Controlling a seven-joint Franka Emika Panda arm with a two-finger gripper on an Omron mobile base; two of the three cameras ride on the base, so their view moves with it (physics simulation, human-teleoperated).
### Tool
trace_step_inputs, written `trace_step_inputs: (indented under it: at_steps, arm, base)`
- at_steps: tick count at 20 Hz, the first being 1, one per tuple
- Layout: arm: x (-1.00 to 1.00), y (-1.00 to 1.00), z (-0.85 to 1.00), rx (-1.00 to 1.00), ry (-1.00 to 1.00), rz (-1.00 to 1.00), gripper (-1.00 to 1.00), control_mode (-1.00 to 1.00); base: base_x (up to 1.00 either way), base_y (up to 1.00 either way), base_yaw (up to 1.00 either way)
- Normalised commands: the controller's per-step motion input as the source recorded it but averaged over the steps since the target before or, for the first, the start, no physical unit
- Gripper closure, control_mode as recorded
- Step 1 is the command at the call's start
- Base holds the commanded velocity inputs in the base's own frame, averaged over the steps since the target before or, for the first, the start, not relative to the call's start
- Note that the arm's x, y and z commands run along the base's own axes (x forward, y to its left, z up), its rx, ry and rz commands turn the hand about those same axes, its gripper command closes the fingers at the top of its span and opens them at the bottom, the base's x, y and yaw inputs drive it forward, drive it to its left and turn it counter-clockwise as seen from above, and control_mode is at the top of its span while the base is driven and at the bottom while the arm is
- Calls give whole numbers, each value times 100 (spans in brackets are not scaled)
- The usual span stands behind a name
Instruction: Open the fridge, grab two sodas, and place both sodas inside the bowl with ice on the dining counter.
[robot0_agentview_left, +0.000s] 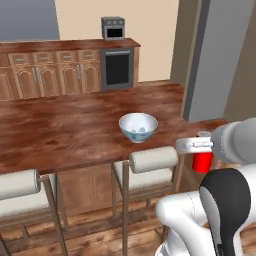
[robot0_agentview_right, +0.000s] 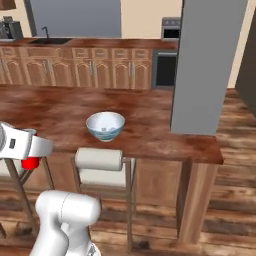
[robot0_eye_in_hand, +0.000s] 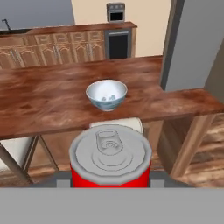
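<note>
counter (robot0_agentview_left: 65, 130): long dark wood top with stools along the near edge; it carries the bowl.
bowl (robot0_eye_in_hand: 106, 94): upright on the counter with ice cubes inside and no soda in it.
gripper (robot0_agentview_left: 200, 146): short of the counter's near edge, fingers closed on the can.
can (robot0_eye_in_hand: 111, 156): red, upright in the grip, still well apart from the bowl.
progress: by my reading, one soda is fetched but not delivered; the second is still to get.

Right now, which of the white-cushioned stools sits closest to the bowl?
The stool tucked directly below the bowl, just left of the red can in the gripper. The other stool sits far left along the counter.
</note>
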Motion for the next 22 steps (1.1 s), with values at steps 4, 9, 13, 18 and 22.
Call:
trace_step_inputs:
  at_steps: [4, 9, 13, 18, 22]
  arm:
    - [0, 0, 0, 0, 0, 0, 100, 100]
    - [0, 0, 0, 0, 0, 0, 100, 100]
    - [0, 0, 0, 0, 0, 0, 100, 100]
    - [10, 0, -5, 0, 2, 1, 100, -100]
    - [52, 0, -28, -4, 6, 0, 100, -100]
  base:
    - [58, -52, 31]
    - [72, -35, 23]
    - [89, -19, 19]
    - [76, -10, 12]
    - [0, 0, 0]
